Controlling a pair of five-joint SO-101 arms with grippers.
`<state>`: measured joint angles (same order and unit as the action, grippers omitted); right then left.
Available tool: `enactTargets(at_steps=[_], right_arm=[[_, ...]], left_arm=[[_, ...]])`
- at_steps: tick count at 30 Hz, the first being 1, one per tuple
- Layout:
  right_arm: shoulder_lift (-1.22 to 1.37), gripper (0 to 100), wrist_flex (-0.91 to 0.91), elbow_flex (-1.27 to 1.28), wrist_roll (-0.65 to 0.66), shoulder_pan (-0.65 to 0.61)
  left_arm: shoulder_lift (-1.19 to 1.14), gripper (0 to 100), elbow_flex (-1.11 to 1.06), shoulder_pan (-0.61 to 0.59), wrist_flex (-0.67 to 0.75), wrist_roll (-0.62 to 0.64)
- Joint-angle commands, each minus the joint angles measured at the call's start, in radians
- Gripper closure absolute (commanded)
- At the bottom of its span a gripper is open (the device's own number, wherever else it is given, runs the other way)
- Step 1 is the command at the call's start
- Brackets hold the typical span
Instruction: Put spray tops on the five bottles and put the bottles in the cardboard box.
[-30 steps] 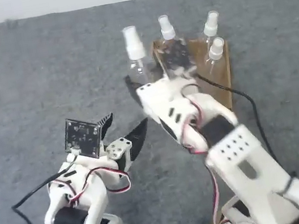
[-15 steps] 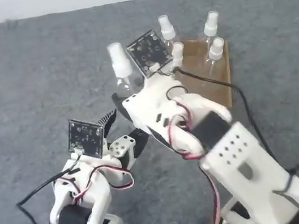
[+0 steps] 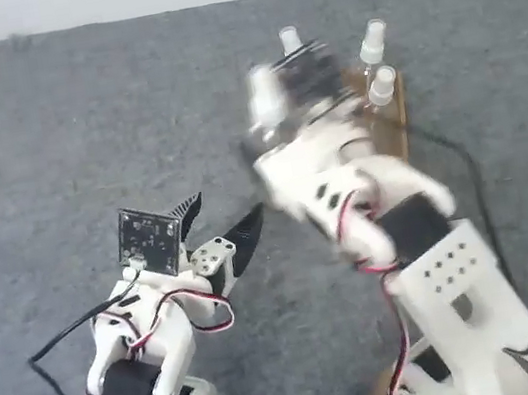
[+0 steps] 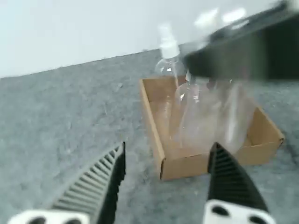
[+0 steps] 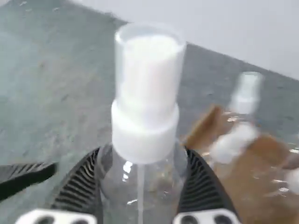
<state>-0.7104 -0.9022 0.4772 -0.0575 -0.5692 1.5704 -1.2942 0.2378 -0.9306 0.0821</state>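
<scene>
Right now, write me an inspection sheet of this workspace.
Surface: grey mat, carpet-like.
Job's things: cardboard box open on top; four capped bottles stand at it; one more bottle, spray top on, is held.
Clutter: nothing seen.
Grippers: right gripper shut on the bottle near the box; left gripper open, empty, above the mat.
Cables: black cable trails from the left arm.
Surroundings: pale wall behind the mat.

No lettering, label or number can be read — anywhere here.
</scene>
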Motion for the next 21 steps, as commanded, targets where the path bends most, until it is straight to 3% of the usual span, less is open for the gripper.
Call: enactTargets(at_steps=[1, 8, 21], right_arm=[[-0.058, 99.3, -0.005, 0.008, 0.063, 0.191], [-0.059, 99.3, 0.019, 0.141, 0.071, 0.265], [-0.047, 99.3, 0.591, 0.466, 0.072, 0.335]], left_arm=[[0.014, 74, -0.005, 0.005, 0.026, -0.012], [0.015, 74, -0.012, -0.003, 0.029, -0.014], [0.015, 95, -0.054, -0.005, 0.078, -0.015]])
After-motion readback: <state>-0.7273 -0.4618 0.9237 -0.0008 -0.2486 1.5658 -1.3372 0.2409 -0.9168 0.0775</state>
